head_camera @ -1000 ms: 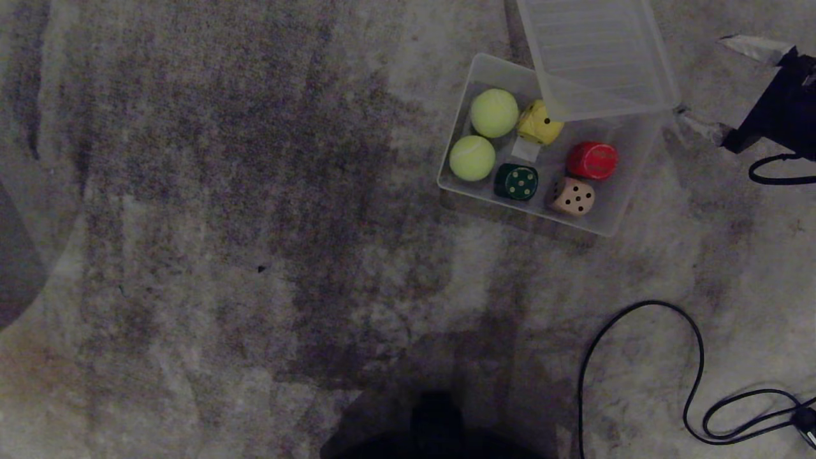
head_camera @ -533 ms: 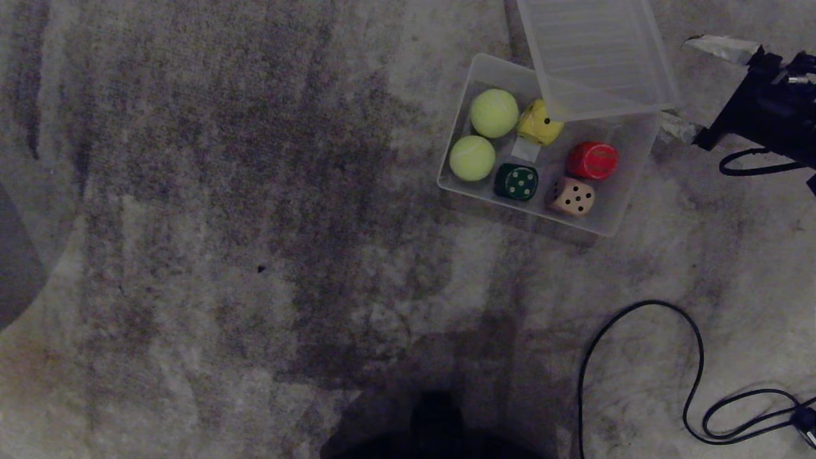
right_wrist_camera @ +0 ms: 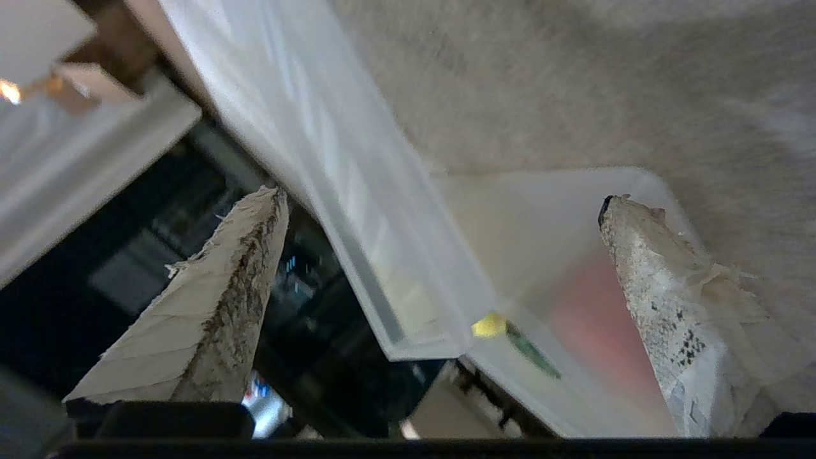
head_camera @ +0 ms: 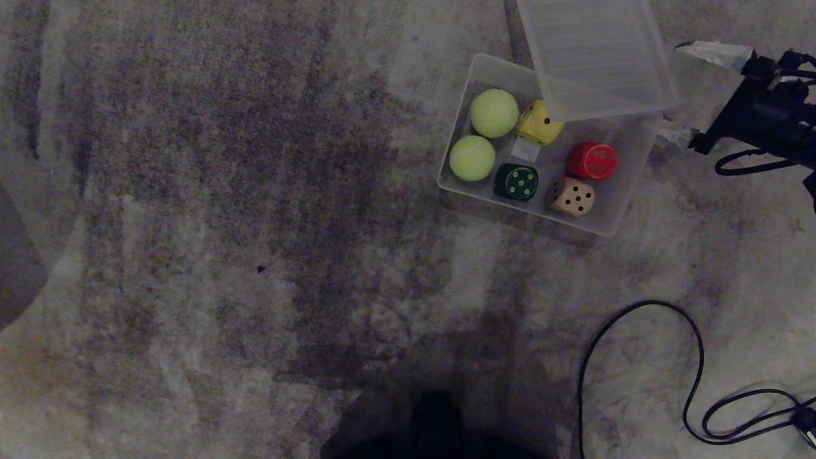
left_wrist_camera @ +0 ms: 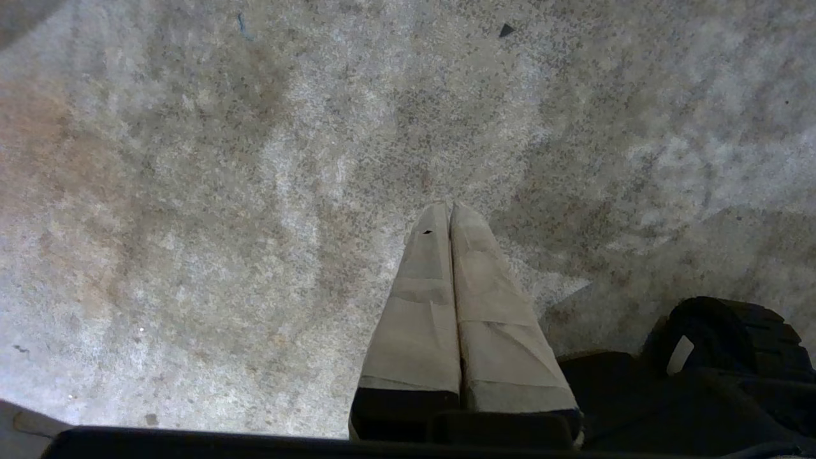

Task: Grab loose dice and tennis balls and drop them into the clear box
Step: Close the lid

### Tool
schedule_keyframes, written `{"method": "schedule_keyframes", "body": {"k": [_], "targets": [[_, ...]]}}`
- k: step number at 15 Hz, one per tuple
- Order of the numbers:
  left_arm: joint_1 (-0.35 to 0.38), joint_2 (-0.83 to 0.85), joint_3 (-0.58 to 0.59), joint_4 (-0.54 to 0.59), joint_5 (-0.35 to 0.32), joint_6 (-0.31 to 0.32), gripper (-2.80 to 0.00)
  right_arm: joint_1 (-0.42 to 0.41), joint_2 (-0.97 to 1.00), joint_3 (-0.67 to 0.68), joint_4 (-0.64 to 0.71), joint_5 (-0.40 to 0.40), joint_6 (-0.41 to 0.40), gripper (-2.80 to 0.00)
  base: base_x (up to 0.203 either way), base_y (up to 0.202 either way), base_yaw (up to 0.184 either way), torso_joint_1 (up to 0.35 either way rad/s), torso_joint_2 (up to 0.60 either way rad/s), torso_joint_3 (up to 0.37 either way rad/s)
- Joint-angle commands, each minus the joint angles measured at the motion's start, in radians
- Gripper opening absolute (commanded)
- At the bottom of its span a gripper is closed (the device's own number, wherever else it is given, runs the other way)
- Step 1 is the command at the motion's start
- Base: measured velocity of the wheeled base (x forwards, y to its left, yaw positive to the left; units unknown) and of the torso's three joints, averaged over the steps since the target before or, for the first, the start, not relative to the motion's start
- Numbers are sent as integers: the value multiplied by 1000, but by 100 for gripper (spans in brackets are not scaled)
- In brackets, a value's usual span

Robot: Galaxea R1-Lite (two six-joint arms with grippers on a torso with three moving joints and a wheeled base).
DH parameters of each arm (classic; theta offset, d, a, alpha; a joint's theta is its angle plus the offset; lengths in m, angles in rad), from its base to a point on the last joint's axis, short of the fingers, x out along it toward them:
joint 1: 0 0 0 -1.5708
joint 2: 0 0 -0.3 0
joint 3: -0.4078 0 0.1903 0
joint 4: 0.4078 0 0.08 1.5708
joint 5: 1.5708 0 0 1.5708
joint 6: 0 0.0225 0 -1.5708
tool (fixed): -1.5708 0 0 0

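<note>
Head view: the box (head_camera: 621, 213) sits on the carpet (head_camera: 255, 191) toward its far right part. Inside it lie both balls (head_camera: 494, 113) and all four dice (head_camera: 516, 182), so by my reading nothing loose is left to collect. The lid (head_camera: 596, 54) lies tilted over the box's far right corner, covering part of the yellow die. The right hand (head_camera: 692, 92) is just beside that corner, fingers spread wide, empty. A black cable (head_camera: 637, 357) loops on the carpet at the near right.

Left wrist view: the left hand (left_wrist_camera: 451, 213) hangs over bare carpet, well away from the box, its fingers pressed together and holding nothing.

Right wrist view: the right hand's fingers (right_wrist_camera: 217, 299) stand on either side of the lid's corner, one beyond the lid, the other over the box wall. The step looks like taking the lid. To do it well, the hand should straddle only the lid's edge, not the box wall with it, close squarely on the flat rim, and lift gently so the box is not dragged or tipped.
</note>
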Motion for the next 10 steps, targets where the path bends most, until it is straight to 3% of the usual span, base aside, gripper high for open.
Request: {"method": "schedule_keyframes", "body": {"k": [1,8,9,10], "targets": [[1,1,2,0,1,-1,-280,1,13,-31,-6,19,8,0,0,0,0,0,0,0],[-1,1,2,0,1,-1,-280,-1,70,-109,-15,41,-1,0,0,0,0,0,0,0],[1,1,2,0,1,-1,-280,-1,78,-123,-16,41,-1,-280,0,0,0,0,0,0],[-1,1,2,0,1,-1,-280,-1,83,-127,-15,42,0,-280,0,0,0,0,0,0]]}}
